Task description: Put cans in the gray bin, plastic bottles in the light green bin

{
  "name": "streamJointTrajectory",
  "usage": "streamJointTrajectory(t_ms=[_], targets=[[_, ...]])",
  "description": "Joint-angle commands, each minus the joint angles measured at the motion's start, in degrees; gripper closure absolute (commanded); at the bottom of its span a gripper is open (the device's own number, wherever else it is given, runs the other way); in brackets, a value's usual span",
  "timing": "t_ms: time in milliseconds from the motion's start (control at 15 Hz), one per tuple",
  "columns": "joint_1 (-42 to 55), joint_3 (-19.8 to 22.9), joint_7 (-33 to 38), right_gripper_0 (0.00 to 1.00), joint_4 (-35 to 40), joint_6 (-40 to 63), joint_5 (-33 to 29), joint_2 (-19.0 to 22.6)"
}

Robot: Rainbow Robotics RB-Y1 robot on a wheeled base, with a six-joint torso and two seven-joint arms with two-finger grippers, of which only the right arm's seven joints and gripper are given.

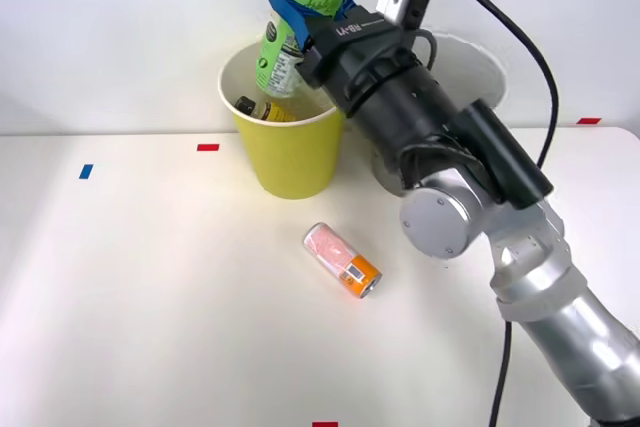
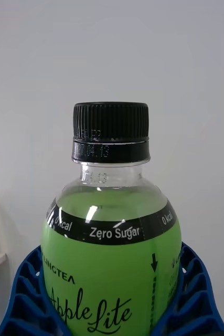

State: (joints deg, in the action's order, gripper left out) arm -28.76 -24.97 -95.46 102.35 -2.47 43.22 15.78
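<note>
Right gripper [image 1: 297, 9] closed on the green bottle [image 1: 300, 17], blue ribbed fingers [image 2: 25, 294] clasping the body at both sides, black cap [image 2: 110, 137] clear of the grip. Bottle held upright to slightly tilted, lower end at or just inside the mouth of the light green bin [image 1: 290, 152]; exact depth of entry not readable. Second bottle, yellow-labelled [image 1: 262, 109], already lying inside that bin against the near wall. Gray bin [image 1: 478, 62] just behind and to the right of the arm, largely hidden by it, white rim showing. Can [image 1: 343, 260] on its side on the white table [image 1: 150, 297], in front of the light green bin and apart from it, pink end toward the bins, orange end toward the robot. Step in hand, by judgement: depositing the green bottle in the light green bin. Next move, by judgement: opening of the fingers once the bottle's base sits within the rim, then a lift clear of the rim. Can left to collect and carry to the gray bin.
</note>
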Motion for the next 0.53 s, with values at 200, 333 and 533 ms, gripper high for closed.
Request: streamJointTrajectory(t_ms=[200, 333, 533], targets=[[-9.74, 0.09, -2.01, 1.0, -17.36, -5.08, -1.56, -5.76], [-13.69, 0.09, -2.45, 1.0, -24.74, -7.72, -1.82, -6.82], [-17.21, 0.09, -2.54, 1.0, -30.19, -8.51, -1.65, -7.52]])
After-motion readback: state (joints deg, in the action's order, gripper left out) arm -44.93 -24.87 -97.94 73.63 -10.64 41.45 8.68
